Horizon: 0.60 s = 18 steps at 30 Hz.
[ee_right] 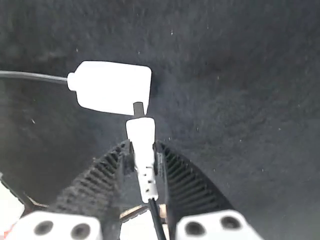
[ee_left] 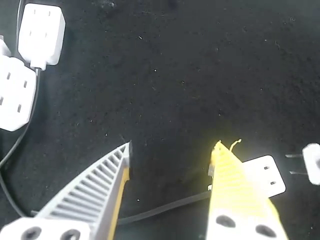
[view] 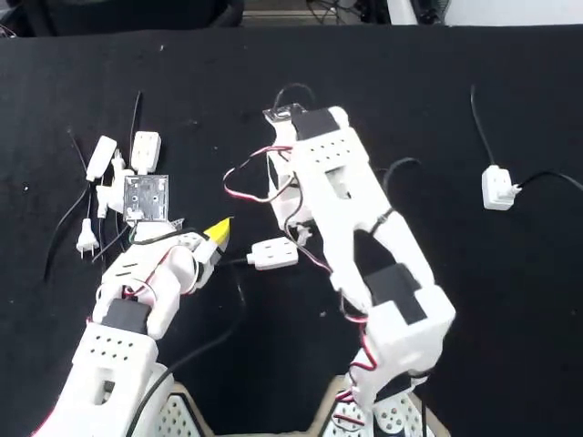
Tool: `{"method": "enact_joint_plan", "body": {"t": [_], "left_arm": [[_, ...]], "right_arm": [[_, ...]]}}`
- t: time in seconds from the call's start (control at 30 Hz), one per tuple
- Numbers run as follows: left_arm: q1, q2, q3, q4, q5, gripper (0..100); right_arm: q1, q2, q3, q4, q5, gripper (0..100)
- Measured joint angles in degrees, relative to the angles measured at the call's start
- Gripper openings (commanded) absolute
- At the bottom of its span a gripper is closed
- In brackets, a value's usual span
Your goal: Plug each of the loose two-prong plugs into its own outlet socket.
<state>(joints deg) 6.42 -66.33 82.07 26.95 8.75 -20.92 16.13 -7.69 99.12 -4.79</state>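
White plastic was seen in the two-prong plug [ee_right: 142,150], which was gripped between the right fingers [ee_right: 185,182], its prongs still clear of it, off by the end of the outlet socket [ee_right: 112,87] laid on the black tabletop [ee_right: 240,75]. The left fingers [ee_left: 235,185] were spread apart with nothing held, that socket just beside the yellow one.

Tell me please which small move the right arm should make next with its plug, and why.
Probably move the plug left first, over the outlet socket's slots, to line it up. The right gripper is shut on the plug, its prongs are off by the socket's end, and they show bare between the two, so it seems not seated.
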Motion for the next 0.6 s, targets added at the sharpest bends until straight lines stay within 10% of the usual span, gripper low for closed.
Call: {"method": "enact_joint_plan", "body": {"t": [0.6], "left_arm": [[0.00, 0.00, 0.00, 0.00, 0.00, 26]], "right_arm": [[-3.25, 6.86, -1.23, 0.00, -3.25, 1.1]]}}
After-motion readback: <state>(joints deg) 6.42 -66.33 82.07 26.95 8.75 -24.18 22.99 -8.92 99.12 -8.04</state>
